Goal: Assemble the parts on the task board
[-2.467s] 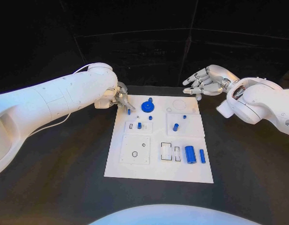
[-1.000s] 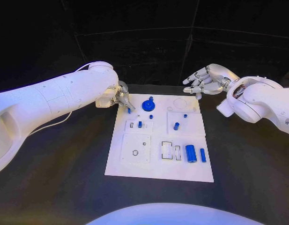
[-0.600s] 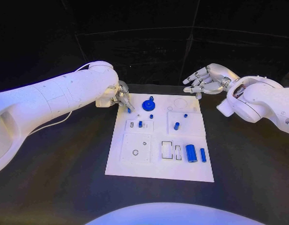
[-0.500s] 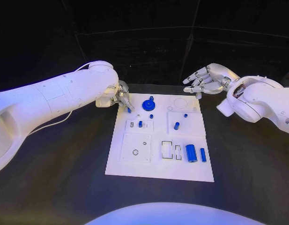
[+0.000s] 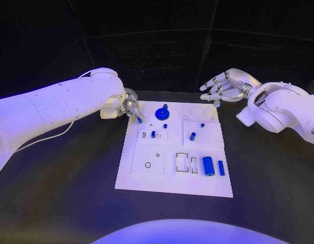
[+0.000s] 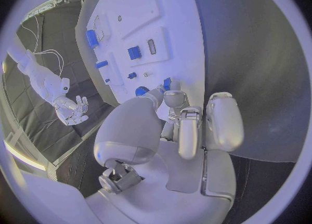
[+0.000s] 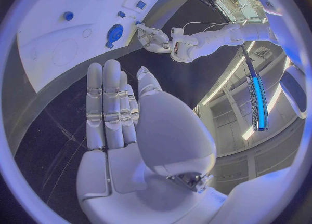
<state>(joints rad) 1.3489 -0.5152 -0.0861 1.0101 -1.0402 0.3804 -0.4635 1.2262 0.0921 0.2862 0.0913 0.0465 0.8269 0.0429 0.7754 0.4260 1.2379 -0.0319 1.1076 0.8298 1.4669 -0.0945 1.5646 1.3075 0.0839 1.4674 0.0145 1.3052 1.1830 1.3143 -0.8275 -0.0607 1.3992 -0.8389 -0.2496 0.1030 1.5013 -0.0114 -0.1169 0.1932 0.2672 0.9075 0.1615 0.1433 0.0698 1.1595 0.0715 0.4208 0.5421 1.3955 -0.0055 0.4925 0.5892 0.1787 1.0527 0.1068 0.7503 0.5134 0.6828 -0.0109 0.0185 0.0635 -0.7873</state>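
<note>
- Blue peg (image 5: 139, 119) is pinched in the left hand (image 5: 130, 107) over the far-left corner of the white task board (image 5: 173, 185).
- Right hand (image 5: 224, 87) hovers off the board's far-right corner, fingers close together, holding nothing.
- Risk, as a judgement: a thin pinch could let the peg tilt, jam at its hole or drop onto the board.
- Count: one round blue knob (image 5: 163, 114), two large blue cylinders (image 5: 208, 165) at the near right, about four small blue pieces mid-board.

My white task board (image 5: 173, 185) lies flat mid-table — blue parts on it: a round knob (image 5: 163, 114), two cylinders (image 5: 208, 165) lying side by side.
</note>
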